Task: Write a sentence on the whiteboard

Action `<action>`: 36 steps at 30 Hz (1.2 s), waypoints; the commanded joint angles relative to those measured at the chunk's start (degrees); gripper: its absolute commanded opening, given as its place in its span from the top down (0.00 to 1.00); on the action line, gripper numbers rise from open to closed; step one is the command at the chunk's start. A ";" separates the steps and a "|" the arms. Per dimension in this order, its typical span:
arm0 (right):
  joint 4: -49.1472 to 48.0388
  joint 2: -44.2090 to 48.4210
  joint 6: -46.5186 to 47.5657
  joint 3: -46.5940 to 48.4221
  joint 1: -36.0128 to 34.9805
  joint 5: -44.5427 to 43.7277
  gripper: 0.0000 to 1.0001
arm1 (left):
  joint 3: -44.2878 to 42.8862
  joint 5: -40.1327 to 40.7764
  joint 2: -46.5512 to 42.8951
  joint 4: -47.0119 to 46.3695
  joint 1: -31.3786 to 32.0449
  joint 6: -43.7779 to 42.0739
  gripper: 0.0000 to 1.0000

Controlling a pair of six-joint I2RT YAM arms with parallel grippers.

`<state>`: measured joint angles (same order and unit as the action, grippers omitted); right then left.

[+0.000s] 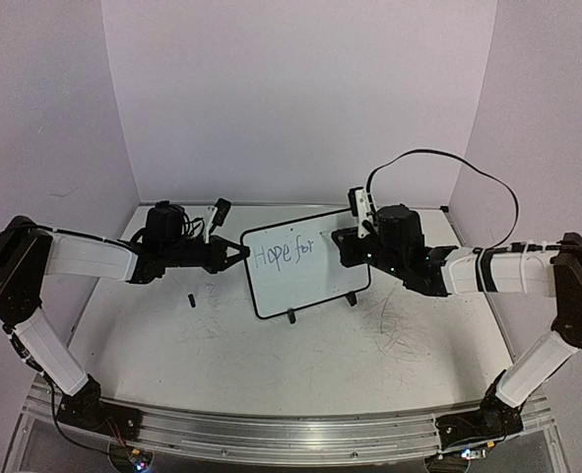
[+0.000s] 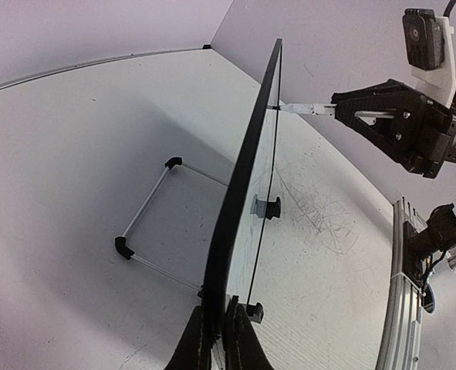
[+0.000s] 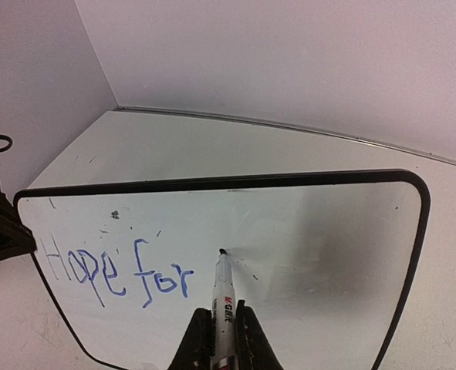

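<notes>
the whiteboard stood propped on its little black feet around the middle of the worktop, between the two arms, and the left tool was pinched tight on its left edge. the right tool was clamped on a marker, with the tip touching the board just right of the sentence. that only read "hope for" in blue, up along the top-left part.
</notes>
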<state>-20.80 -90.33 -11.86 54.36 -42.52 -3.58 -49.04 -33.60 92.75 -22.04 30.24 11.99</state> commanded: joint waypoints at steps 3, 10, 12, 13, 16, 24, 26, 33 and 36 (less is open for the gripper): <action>-0.89 -1.40 0.05 2.64 -0.12 -1.30 1.00 | 0.43 4.08 -1.42 2.27 -0.27 -2.66 1.00; -0.48 -0.81 -0.46 1.24 -0.15 -2.22 1.00 | 0.19 3.96 -1.18 2.27 -0.27 -2.75 1.00; -0.33 -0.72 -0.75 0.79 -0.10 -2.04 1.00 | 0.26 3.85 -1.24 2.27 -0.27 -2.75 1.00; -0.24 -0.72 -0.85 0.61 -0.10 -1.87 1.00 | 0.27 3.89 -1.26 2.27 -0.23 -2.76 1.00; -0.07 -0.53 -1.23 -0.30 -0.12 -1.62 1.00 | 0.35 3.91 -1.38 2.27 -0.27 -2.76 1.00; -0.03 0.03 -2.34 -2.61 -0.16 -1.02 1.00 | 0.20 3.80 -1.13 2.27 -0.27 -2.85 1.00; -0.03 0.15 -2.57 -3.16 -0.23 -0.91 1.00 | 0.16 3.78 -1.03 2.27 -0.27 -2.85 1.00; -0.03 0.45 -3.15 -4.55 -0.20 -0.94 1.00 | 0.44 3.80 -1.19 2.27 -0.27 -2.94 1.00; -0.03 0.34 -3.08 -3.95 -0.21 -1.05 1.00 | 0.44 3.84 -1.23 2.30 -0.25 -2.94 1.00</action>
<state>-21.00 -90.74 -14.32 50.50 -42.85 -3.44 -49.04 -33.10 92.73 -21.93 30.22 12.01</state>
